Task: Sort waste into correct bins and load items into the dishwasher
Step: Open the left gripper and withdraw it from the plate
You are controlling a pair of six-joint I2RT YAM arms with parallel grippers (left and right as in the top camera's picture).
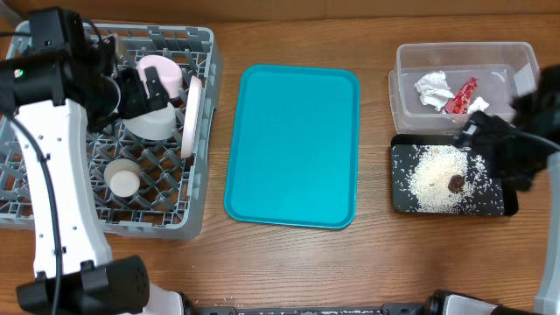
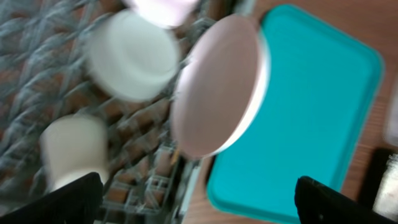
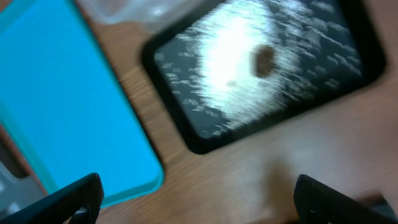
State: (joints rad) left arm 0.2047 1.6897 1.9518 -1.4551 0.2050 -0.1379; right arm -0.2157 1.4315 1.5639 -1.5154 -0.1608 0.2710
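Hovering over the grey dish rack [image 1: 166,210] beside the upright white plate [image 2: 217,87], left hand [image 2: 202,202] gapes wide and empty, right hand [image 3: 199,199] equally wide above the grain-strewn black tray [image 3: 180,134].

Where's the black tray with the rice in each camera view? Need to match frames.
Overhead: black tray at lower right, just below the clear tub in the picture.
Left wrist: only a blurred dark sliver at the right edge.
Right wrist: upper centre, large.
Shared landmark: teal tray, on its left in all three.
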